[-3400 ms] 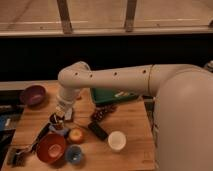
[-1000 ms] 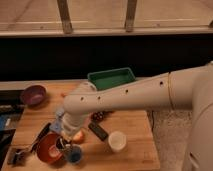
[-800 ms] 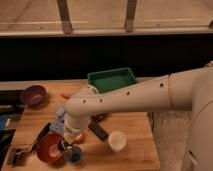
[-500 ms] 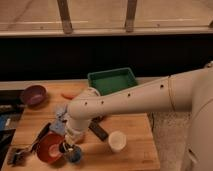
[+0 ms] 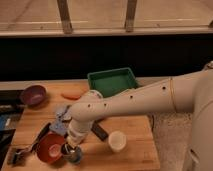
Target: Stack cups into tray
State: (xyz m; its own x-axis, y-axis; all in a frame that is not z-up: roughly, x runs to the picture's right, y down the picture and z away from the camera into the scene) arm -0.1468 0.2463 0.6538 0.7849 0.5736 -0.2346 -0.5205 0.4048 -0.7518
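1. Camera view showed my gripper [image 5: 68, 148] low at the desk's [image 5: 135, 150] front left, right over the blue cup [image 5: 74, 155] beside the red bowl [image 5: 48, 146]; I could not tell how the jaws stood.
2. That cup looked small, round and rigid, probably light and a little slick, so I judged its rim the best hold.
3. A cream cup [image 5: 116, 141] stood apart to the right; the green tray [image 5: 113, 81] sat at the desk's back edge.
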